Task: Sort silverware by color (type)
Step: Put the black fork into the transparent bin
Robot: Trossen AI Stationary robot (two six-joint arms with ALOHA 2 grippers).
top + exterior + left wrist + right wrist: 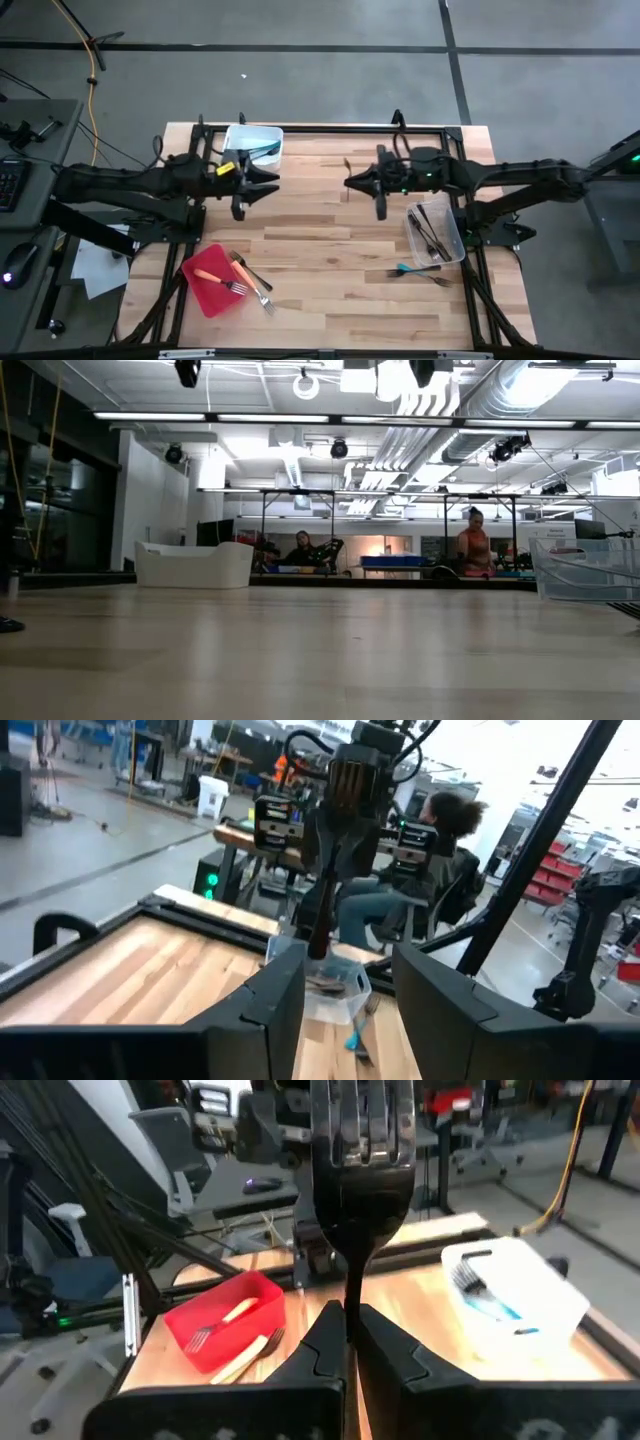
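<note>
My right gripper point(352, 1342) is shut on a black fork point(365, 1140) and hovers over the table's middle point(352, 183). My left gripper point(348, 990) is open and holds nothing, beside the white tub point(255, 143) of teal utensils. The red tray point(212, 278) carries an orange-handled fork point(222, 281), and more utensils point(256, 281) lie along its right edge. A clear tub point(435, 232) holds dark utensils. A teal fork point(408, 269) and a dark fork point(440, 281) lie flat on the wood near that tub. My right gripper pinches the black fork's handle point(352, 1295) between its two fingers, just below the fork's head. The tines stick out well past the fingertips. The fork is lifted clear of the table.
Bare wood lies between the two grippers and along the table's near middle. A black frame rail runs along the far edge point(330, 130). People sit in the room beyond the table point(473, 542). The white tub point(195, 565) and the clear tub point(590, 572) also show in the low view.
</note>
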